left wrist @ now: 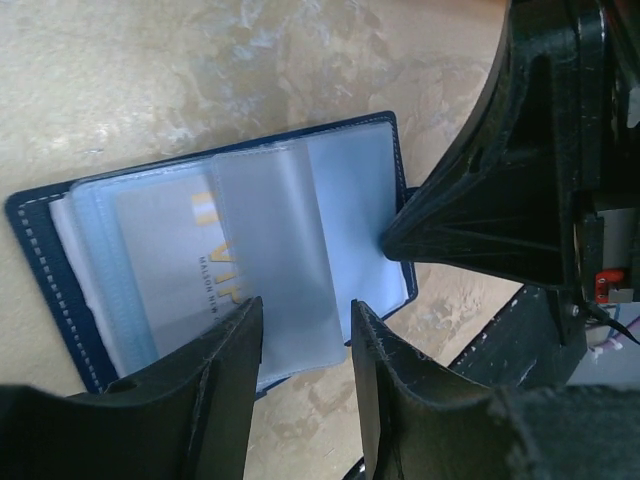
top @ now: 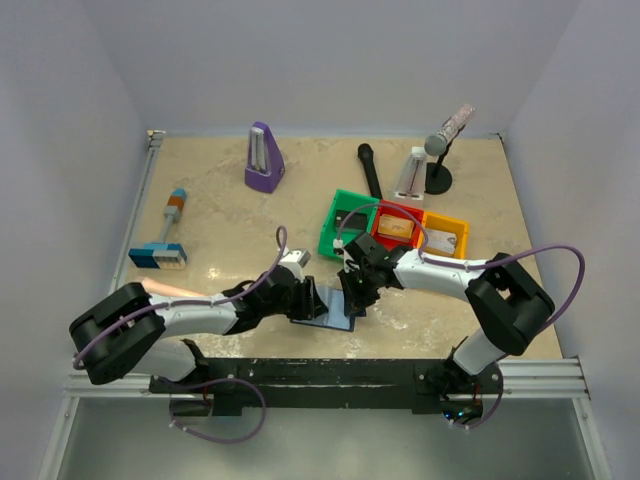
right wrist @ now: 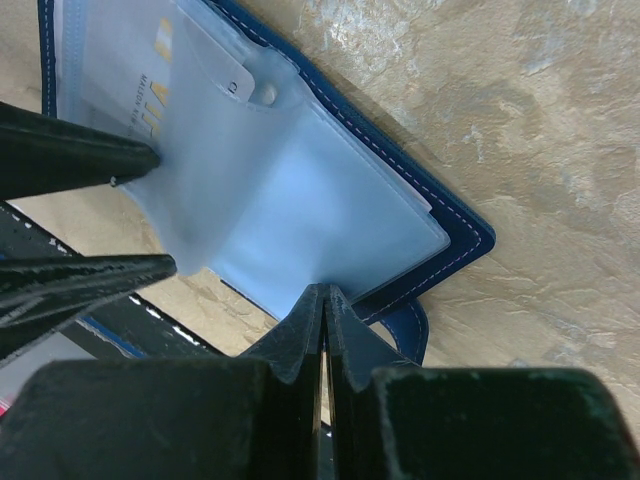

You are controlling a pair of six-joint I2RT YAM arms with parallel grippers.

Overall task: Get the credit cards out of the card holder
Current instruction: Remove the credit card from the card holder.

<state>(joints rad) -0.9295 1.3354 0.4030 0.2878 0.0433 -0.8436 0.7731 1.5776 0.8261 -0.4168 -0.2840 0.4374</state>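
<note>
The dark navy card holder (top: pixel 335 315) lies open on the table between both arms, its pale blue plastic sleeves (left wrist: pixel 350 200) showing. A pale credit card (left wrist: pixel 185 260) with gold lettering sits inside a sleeve on the left half; it also shows in the right wrist view as the credit card (right wrist: pixel 150 60). My left gripper (left wrist: pixel 305 335) is open, its two fingers straddling a loose translucent sleeve flap (left wrist: pixel 270 240) without closing on it. My right gripper (right wrist: pixel 325 298) is shut, its tips pressed down on the holder's (right wrist: pixel 440 255) right edge.
Green (top: pixel 340 222), red (top: pixel 395 225) and yellow (top: pixel 447 237) bins stand just behind the right arm. Farther back are a purple metronome (top: pixel 263 158), a black microphone (top: pixel 370 170) and a microphone stand (top: pixel 438 160). A blue-white tool (top: pixel 158 255) lies at left. A black rail (top: pixel 330 372) runs along the near edge.
</note>
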